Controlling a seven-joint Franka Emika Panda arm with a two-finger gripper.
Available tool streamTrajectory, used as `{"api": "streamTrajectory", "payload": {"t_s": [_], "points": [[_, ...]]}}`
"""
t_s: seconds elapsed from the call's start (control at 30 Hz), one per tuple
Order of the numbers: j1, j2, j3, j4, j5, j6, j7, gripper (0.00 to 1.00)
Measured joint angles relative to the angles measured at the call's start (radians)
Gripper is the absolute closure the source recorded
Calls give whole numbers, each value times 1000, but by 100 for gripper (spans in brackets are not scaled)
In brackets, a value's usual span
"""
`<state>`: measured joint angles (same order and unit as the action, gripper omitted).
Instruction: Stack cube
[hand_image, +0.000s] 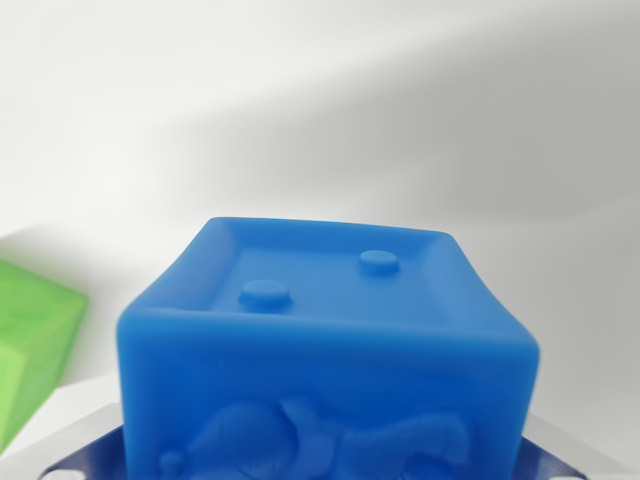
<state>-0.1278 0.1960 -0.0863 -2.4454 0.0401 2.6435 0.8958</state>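
Because the camera sits so close, the soft blue rubbery cube (330, 350) fills the lower middle of the wrist view, its bottom cut off by the lower edge. It has no obvious long axis; it sits roughly square to the camera, 1 side face turned toward the lens and the top face tilting away toward the upper part of the view. That top face is a shallow recessed panel with a raised rim and 2 small round studs, 1 near the front-left and 1 farther back to the right. The front face carries an embossed relief figure, only partly visible. Its corners and edges are rounded, and the surface looks matte and slightly pliable.

At the lower corners, pale parts of the gripper (330, 470) show on either side of the blue cube, flanking it closely; whether the jaws are actually pressing it cannot be told from this view.

A soft green cube (30, 345) lies at the wrist view's left edge, partly cropped, apart from the blue one with a strip of surface between them. The plain white tabletop (400, 130) stretches smooth and bare behind and to the right.
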Motion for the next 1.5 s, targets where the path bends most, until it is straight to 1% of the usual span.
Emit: {"api": "streamTrajectory", "payload": {"t_s": [0.73, 1.23, 1.5], "points": [[76, -58, 3, -21, -13, -36, 194, 100], [128, -95, 10, -30, -21, -64, 332, 100], [151, -111, 15, -31, -25, -79, 398, 100]]}}
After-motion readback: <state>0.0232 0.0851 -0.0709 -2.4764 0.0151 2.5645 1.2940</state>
